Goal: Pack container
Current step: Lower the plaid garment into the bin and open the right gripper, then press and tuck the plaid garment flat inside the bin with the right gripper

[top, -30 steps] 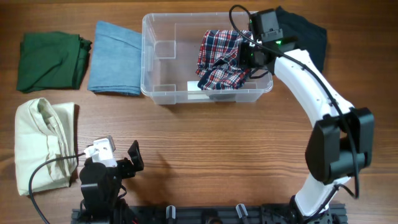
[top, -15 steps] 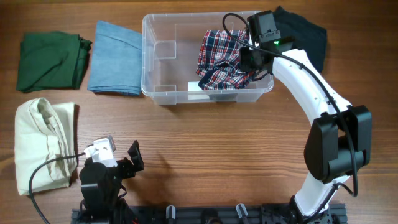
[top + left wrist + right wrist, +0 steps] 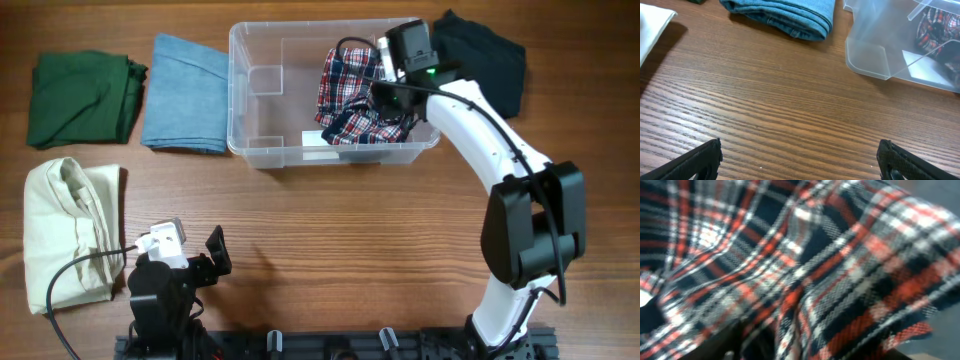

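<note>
The clear plastic container (image 3: 238,100) stands at the back middle of the table and shows at the top right of the left wrist view (image 3: 875,47). A red, white and navy plaid shirt (image 3: 345,95) lies bunched in its right half. My right gripper (image 3: 392,100) reaches down into the container and is opening at the plaid shirt (image 3: 830,270), which fills the right wrist view and hides the fingers. My left gripper (image 3: 802,165) is open and empty low over the bare wood near the front left (image 3: 208,260).
A folded blue garment (image 3: 185,92) (image 3: 785,12) lies just left of the container, a dark green one (image 3: 80,95) further left, a cream one (image 3: 65,230) at the front left, and a black one (image 3: 490,60) right of the container behind my right arm.
My right gripper has opened wider inside the container. The left arm has not moved.
</note>
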`<action>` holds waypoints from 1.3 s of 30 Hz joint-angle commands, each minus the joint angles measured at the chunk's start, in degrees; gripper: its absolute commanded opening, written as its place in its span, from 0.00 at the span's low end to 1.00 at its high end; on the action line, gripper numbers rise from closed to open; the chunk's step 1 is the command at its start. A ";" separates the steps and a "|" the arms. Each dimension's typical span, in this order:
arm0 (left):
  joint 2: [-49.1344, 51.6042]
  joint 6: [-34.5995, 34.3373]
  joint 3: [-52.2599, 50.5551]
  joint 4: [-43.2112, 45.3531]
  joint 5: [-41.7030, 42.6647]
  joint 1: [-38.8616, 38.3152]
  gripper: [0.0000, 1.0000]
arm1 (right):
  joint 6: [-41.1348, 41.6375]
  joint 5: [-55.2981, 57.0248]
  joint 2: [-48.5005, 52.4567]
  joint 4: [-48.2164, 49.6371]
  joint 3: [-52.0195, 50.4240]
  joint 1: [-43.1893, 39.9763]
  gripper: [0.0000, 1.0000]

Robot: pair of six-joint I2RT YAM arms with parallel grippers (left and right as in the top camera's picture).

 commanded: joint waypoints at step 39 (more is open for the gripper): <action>-0.46 -0.87 -0.02 -0.59 0.87 0.35 1.00 | -1.62 -3.28 11.32 -2.67 13.42 0.39 0.73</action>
